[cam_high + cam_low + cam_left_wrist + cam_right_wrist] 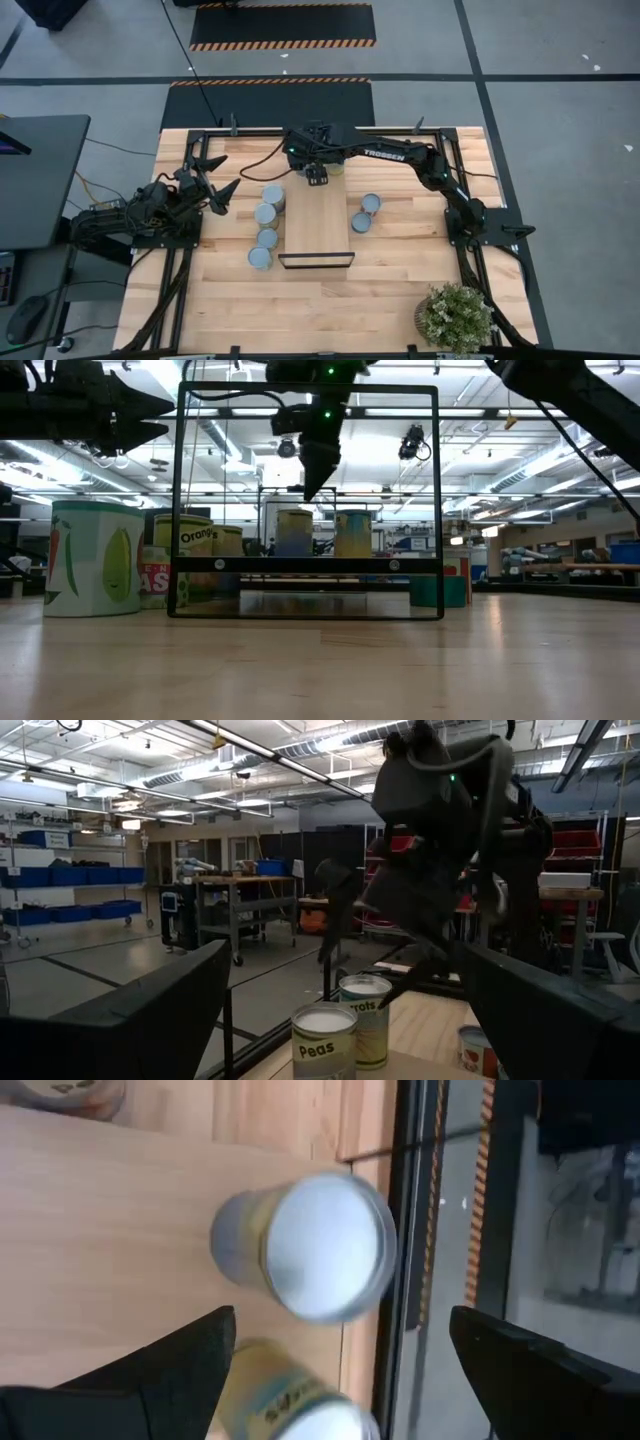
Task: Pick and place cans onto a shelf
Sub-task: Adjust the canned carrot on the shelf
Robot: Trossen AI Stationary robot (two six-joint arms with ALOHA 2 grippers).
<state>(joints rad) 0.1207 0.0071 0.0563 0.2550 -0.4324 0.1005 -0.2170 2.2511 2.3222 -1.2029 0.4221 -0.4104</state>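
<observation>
The light-wood shelf lies on the tabletop, its black lip at the near end. Two cans stand upright at its far end. In the right wrist view one shows its round top and the other sits beside it. My right gripper hangs open above these cans, touching nothing. Several cans stand left of the shelf and two right of it. My left gripper is open and empty, raised left of the left-hand cans.
A black metal frame runs round the work area. A potted plant stands at the near right corner. The left wrist view shows two cans with my right arm behind them. Bare wood lies near the table's front edge.
</observation>
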